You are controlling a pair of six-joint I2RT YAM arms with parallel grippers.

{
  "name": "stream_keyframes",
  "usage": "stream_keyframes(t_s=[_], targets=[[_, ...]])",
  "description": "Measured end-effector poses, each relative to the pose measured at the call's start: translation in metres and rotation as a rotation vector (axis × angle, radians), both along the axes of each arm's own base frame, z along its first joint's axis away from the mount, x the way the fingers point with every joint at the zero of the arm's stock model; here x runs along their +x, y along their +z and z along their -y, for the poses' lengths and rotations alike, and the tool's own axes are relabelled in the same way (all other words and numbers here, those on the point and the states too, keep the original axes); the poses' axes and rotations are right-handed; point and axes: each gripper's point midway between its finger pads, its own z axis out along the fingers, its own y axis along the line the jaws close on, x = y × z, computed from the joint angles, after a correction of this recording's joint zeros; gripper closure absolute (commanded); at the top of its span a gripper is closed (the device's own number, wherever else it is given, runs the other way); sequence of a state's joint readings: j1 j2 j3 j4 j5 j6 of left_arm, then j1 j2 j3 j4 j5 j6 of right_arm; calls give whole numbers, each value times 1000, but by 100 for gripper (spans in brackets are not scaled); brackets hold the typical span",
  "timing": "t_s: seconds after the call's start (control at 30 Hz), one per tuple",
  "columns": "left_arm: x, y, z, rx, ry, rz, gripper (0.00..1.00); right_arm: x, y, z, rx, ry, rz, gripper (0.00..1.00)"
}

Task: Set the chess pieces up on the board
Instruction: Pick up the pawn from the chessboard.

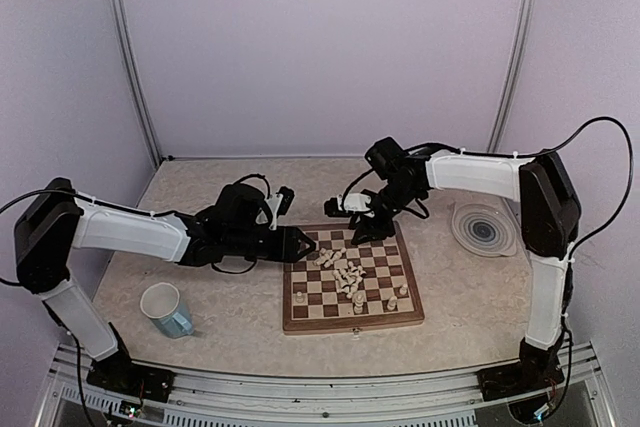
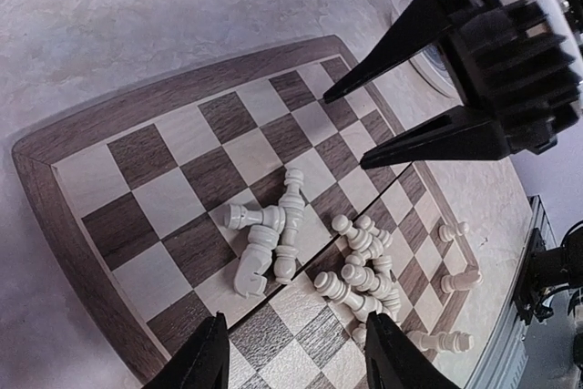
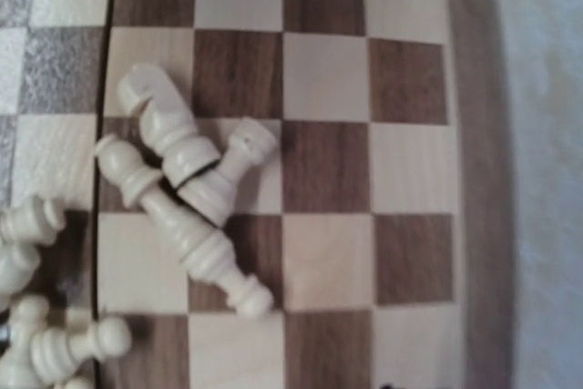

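While both arms lean over its far side, the board (image 1: pixel 320 323) carries the chess pieces (image 1: pixel 345 273), most of them tipped in a loose heap about the centre fold.

Around it:
- A mug (image 1: pixel 167 309) stands on the table (image 1: pixel 470 297) left of the board, well apart from it and near the left forearm.
- A ringed plate (image 1: pixel 483 228) sits beyond the board's far right corner, below the right arm and clear of the border.

In the way:
- The left gripper (image 1: pixel 300 244) hovers at the far left corner. The left wrist view shows its fingers (image 2: pixel 205 362) moderately apart with nothing between them.
- The right gripper (image 2: pixel 344 131) hangs over the far edge, jaws part open and holding nothing.
- The two are near each other, with the heap just past both sets of tips.

Edges and room:
- The brown border shows bare along the far and left sides.
- The far rows of squares are bare, as are the columns toward the border in the right wrist view.
- A few single pieces lie apart toward the near edge.

Lie of the pieces, right wrist view:
- A knight (image 3: pixel 164 129), a rook (image 3: pixel 228 175) and a slim longer piece (image 3: pixel 182 225) lie on their sides, touching and crossed.
- The slim piece's long axis runs diagonally across the squares, from upper left to lower right.
- The knight lies roughly parallel to it, head to the upper left.
- The rook slants the other way, crown to the upper right.
- A second clump (image 2: pixel 364 266) lies across the seam.
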State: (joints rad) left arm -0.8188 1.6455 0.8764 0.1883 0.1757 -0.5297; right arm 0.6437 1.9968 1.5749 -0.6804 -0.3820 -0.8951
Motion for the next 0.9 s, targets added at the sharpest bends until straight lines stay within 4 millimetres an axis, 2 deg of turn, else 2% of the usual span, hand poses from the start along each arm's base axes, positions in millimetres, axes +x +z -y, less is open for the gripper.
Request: stream_keyframes(t_s=[0.27,0.43,0.6,0.9], targets=[[-3,-18,7,-23,-1,-76,51,-2,-30,-14,0,50,-88,57],[-2,-27,15,-69,-2,-122,62,-9,-43,-19,-20,78,-120,59],[-2,-35,25,-130,-20,-169,68,-19,-52,-22,-27,103,-154,71],[-4,-47,33,-167,-31,-221,68,-22,-52,-22,-24,110,-164,87]])
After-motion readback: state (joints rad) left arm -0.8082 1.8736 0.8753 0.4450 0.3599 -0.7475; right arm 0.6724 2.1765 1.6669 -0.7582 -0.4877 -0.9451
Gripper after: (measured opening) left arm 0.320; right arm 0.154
